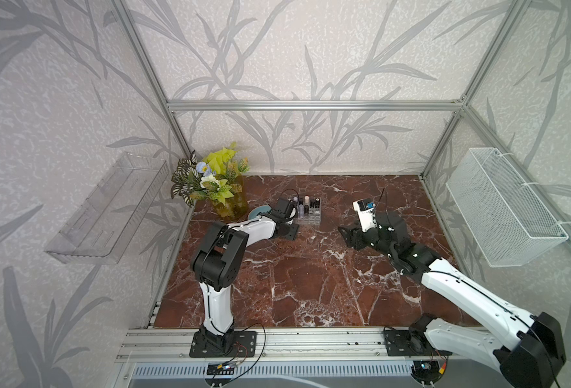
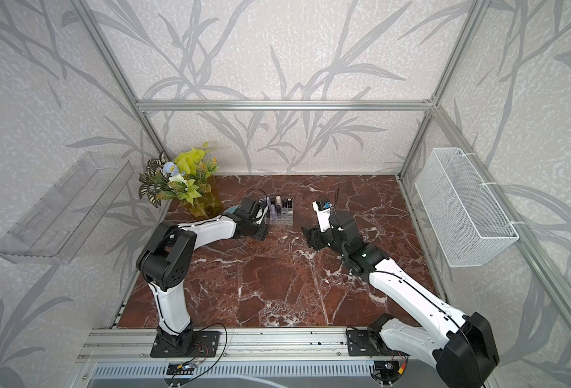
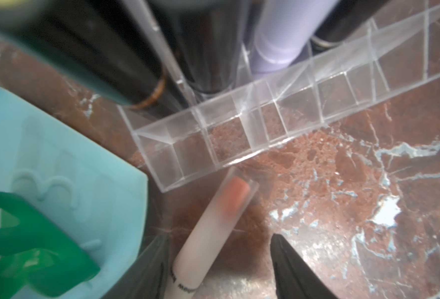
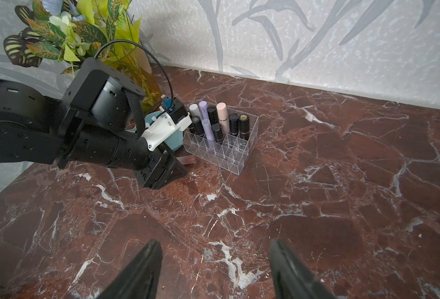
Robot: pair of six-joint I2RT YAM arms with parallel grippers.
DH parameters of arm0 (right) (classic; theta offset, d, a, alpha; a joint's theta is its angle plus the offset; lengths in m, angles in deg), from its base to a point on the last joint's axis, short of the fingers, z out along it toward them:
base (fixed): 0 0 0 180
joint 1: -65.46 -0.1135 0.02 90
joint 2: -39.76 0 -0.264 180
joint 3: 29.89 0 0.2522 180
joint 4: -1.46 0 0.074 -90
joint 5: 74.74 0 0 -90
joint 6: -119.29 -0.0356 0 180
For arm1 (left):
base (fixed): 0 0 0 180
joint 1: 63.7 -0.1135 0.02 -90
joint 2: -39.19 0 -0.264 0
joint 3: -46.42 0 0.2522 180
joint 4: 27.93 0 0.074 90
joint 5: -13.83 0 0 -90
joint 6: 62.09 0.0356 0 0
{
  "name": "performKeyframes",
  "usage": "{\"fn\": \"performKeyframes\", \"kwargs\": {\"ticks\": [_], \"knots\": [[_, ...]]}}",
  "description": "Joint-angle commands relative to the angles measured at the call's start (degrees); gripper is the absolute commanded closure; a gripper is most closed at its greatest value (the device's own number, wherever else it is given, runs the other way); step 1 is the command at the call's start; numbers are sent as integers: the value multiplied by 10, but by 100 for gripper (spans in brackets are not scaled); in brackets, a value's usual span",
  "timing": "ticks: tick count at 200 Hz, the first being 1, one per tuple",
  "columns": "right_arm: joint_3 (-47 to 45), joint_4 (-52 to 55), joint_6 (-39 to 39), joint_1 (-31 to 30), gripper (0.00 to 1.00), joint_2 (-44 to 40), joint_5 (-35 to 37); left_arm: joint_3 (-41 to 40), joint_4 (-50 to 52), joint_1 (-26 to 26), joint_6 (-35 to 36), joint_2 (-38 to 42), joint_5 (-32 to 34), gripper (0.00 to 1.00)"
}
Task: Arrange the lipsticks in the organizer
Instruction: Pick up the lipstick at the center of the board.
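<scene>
The clear organizer (image 4: 222, 147) stands at the back of the marble table, also seen in both top views (image 1: 309, 211) (image 2: 279, 213). Several lipsticks (image 4: 220, 119) stand upright in its rear compartments: black, lilac, pale pink and white. One pale pink lipstick (image 3: 213, 227) lies flat on the table just outside the organizer's (image 3: 239, 134) front wall. My left gripper (image 3: 220, 236) is low over it, open, with the tube lying between the fingers, close to one finger (image 3: 154, 261) and clear of the other. My right gripper (image 4: 213, 243) hovers open over bare marble to the right, holding nothing.
A teal bowl (image 3: 58, 168) with a green toy rake (image 3: 32, 246) sits right beside the left gripper and the organizer. A vase of leaves (image 1: 223, 198) stands in the back left corner. A clear tray (image 1: 106, 208) and a white mesh basket (image 1: 502, 208) hang on the side walls.
</scene>
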Motion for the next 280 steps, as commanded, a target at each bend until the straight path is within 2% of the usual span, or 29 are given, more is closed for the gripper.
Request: {"fn": "performKeyframes", "kwargs": {"ticks": [1,124,195,244,280], "knots": [[7,10,-4,2,30,-2,-5,-21,20,10,-5,2,-3,41],[13,28,-5,2,30,-8,-2,-44,59,28,-20,19,27,52],[15,43,-11,2,31,-22,0,-67,63,43,-31,43,31,65],[16,60,-14,2,31,-36,1,-72,62,52,-39,48,29,82],[14,67,-15,2,30,-47,6,-74,59,55,-41,58,28,85]]}}
